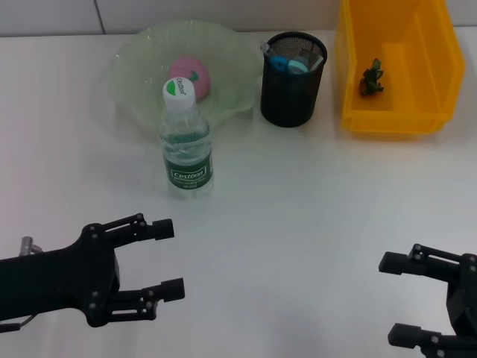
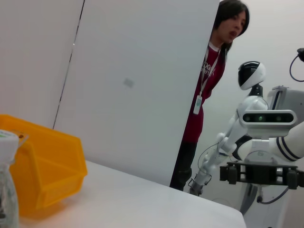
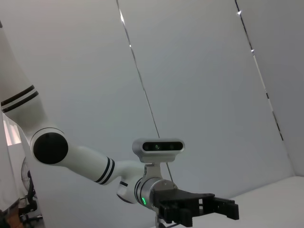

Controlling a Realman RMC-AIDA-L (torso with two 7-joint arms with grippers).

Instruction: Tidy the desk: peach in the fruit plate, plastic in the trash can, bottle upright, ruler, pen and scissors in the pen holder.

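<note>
Standing upright on the white bench (image 1: 298, 224), the water bottle (image 1: 185, 142) serves as landmark for this entry; green label, white cap with a green mark.

Fruit plate (image 1: 141, 56): pale green, wavy rim, directly behind the bottle, its front edge partly hidden by the bottle's cap. Pink peach (image 1: 191, 74) lies inside it, just behind the cap.

Pen holder (image 1: 293, 78): black mesh cup, behind and to the right of the bottle, just beside the plate's right rim. Blue and teal handles and a pale strip show at its mouth; which tools these are cannot be told for certain.

Trash can (image 1: 395, 67): yellow open bin, farther right of the bottle, beyond the pen holder. A small crumpled dark green scrap of plastic (image 1: 372, 77) lies on its floor. The bin also shows in the left wrist view (image 2: 47, 166), with the bottle's edge (image 2: 7, 190) in front.

Left pincer (image 1: 168, 259): black, in front of the bottle and a little left, fingers spread wide, holding nothing, well apart from the bottle.

Right pincer (image 1: 399, 298): black, in front and far right of the bottle, fingers spread wide, holding nothing. Also seen from the left wrist view (image 2: 259, 174).
</note>
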